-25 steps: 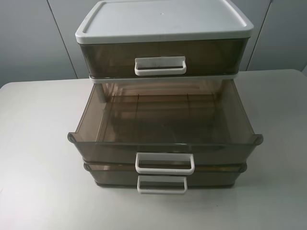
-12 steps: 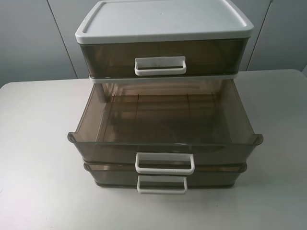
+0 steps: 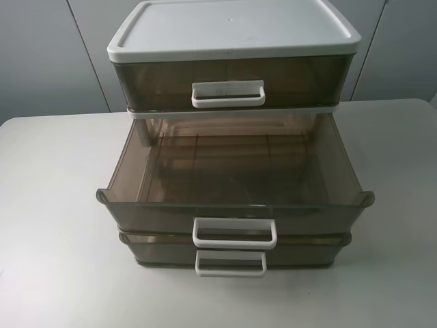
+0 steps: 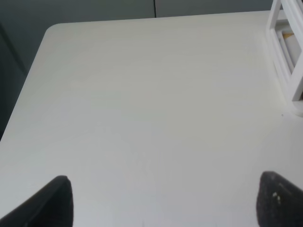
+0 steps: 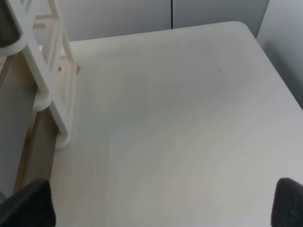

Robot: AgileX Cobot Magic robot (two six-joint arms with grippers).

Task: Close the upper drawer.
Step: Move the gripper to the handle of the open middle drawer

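Note:
The upper drawer [image 3: 232,171], a smoky-brown translucent tray with a white loop handle [image 3: 234,232], is the middle tier of the drawer unit and stands pulled far out toward the table's front, empty inside. Neither gripper shows in the exterior high view. In the left wrist view my left gripper [image 4: 165,208] is open, its dark fingertips [image 4: 57,203] wide apart over bare table, left of the unit's white frame [image 4: 284,47]. In the right wrist view my right gripper [image 5: 158,208] is open over bare table, right of the unit's frame [image 5: 52,85].
The top-tier drawer [image 3: 229,80] under the white lid [image 3: 232,27] is shut. The lowest drawer [image 3: 232,254] sticks out too, its front just under the upper drawer's front. The white table [image 3: 54,205] spreads on both sides of the unit.

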